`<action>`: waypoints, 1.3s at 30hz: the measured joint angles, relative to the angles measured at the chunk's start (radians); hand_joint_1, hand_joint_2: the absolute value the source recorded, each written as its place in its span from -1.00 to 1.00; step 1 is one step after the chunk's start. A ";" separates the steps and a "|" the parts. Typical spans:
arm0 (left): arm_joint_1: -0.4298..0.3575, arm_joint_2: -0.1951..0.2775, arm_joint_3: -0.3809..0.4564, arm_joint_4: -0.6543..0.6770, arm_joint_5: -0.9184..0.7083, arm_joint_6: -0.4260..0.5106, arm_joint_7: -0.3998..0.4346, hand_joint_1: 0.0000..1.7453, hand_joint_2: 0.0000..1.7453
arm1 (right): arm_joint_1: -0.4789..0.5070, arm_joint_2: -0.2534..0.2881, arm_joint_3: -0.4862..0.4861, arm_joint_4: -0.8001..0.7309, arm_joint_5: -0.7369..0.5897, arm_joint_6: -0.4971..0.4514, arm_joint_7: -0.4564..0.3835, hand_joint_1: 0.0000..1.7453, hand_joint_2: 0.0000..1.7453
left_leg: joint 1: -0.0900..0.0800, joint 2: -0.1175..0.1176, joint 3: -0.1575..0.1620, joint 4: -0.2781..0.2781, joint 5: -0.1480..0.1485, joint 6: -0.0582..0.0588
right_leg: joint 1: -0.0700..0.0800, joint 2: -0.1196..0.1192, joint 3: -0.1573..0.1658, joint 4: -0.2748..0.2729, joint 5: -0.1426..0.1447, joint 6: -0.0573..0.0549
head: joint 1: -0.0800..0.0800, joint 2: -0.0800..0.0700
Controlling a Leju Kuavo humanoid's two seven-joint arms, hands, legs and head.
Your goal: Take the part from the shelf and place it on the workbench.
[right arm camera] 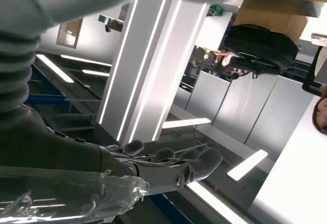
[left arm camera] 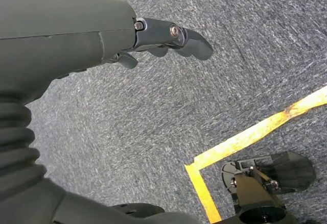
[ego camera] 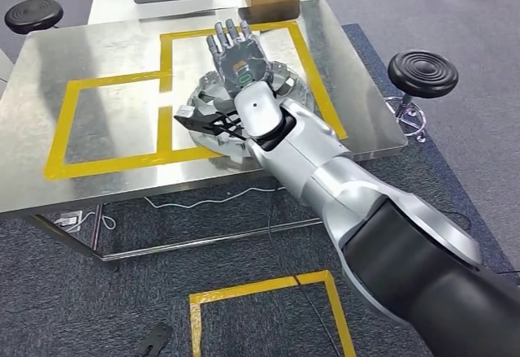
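The part (ego camera: 208,105), a round grey metal casting wrapped in clear film, lies on the steel workbench (ego camera: 73,56), inside the yellow tape outline (ego camera: 164,80) and close to the bench's near edge. A black bracket-like piece (ego camera: 199,121) projects from the robot's right wrist over the part.

The right hand (ego camera: 236,56) lies over the top of the part, back upward, fingers straight and stretched toward the far side of the bench. In the right wrist view the fingers (right arm camera: 173,157) run out flat, with clear film (right arm camera: 77,193) just beside the palm. Whether the hand grips the part or merely rests on it cannot be told.

Judgement: the step in hand is the placement, and it is near its end. The next move calls for confirming release and lifting the hand straight off without dragging the film.

The left hand (left arm camera: 169,38) hangs over grey carpet (left arm camera: 154,122), fingers lightly curled, holding nothing.
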 joint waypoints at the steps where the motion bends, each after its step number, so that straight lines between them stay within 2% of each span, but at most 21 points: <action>1: 0.000 0.000 0.000 0.000 0.000 0.000 0.000 -1.00 -1.00 | 0.000 0.002 0.000 0.000 0.001 0.000 0.000 -1.00 -1.00 | 0.000 0.000 0.000 0.000 0.000 0.000 | 0.000 0.000 0.000 0.000 0.000 0.000 | 0.000 0.000; 24: -0.003 -0.002 0.000 0.000 0.008 0.004 0.023 -1.00 -1.00 | 0.000 0.015 -0.020 -0.003 -0.007 -0.033 -0.017 -1.00 -1.00 | 0.000 0.000 0.000 0.000 0.000 0.000 | 0.000 0.000 0.000 0.000 0.000 0.000 | 0.000 0.000; 30: -0.006 -0.002 0.001 0.000 0.018 0.004 0.023 -1.00 -1.00 | 0.000 0.015 -0.021 -0.003 -0.004 -0.033 -0.019 -1.00 -1.00 | -0.003 0.000 -0.001 0.006 -0.005 0.008 | -0.003 0.001 0.002 -0.002 -0.001 0.006 | 0.000 0.000; 34: -0.010 -0.003 0.002 0.000 0.020 0.004 0.023 -1.00 -1.00 | -0.001 0.015 -0.024 -0.002 -0.003 -0.033 -0.019 -1.00 -1.00 | -0.004 0.002 0.002 0.008 -0.007 0.017 | -0.005 0.003 0.007 -0.004 -0.003 0.015 | -0.001 0.000; 36: -0.011 -0.004 0.002 0.000 0.023 0.004 0.023 -1.00 -1.00 | -0.003 0.015 -0.028 -0.002 -0.002 -0.033 -0.019 -1.00 -1.00 | 0.001 0.010 0.008 0.000 0.000 0.023 | -0.002 -0.014 0.000 0.016 -0.026 0.022 | 0.003 0.000; 37: -0.011 -0.004 0.002 0.000 0.024 0.003 0.023 -1.00 -1.00 | -0.003 0.015 -0.030 -0.002 -0.001 -0.033 -0.019 -1.00 -1.00 | 0.005 0.014 0.011 -0.003 0.004 0.025 | 0.000 -0.028 -0.014 0.053 -0.055 0.025 | 0.007 0.000; 39: -0.010 -0.004 0.003 0.000 0.028 0.001 0.023 -1.00 -1.00 | 0.001 0.015 -0.033 -0.002 0.000 -0.033 -0.019 -1.00 -1.00 | 0.007 0.022 0.012 -0.004 0.005 0.027 | -0.001 -0.053 -0.061 0.179 -0.134 0.030 | 0.012 0.000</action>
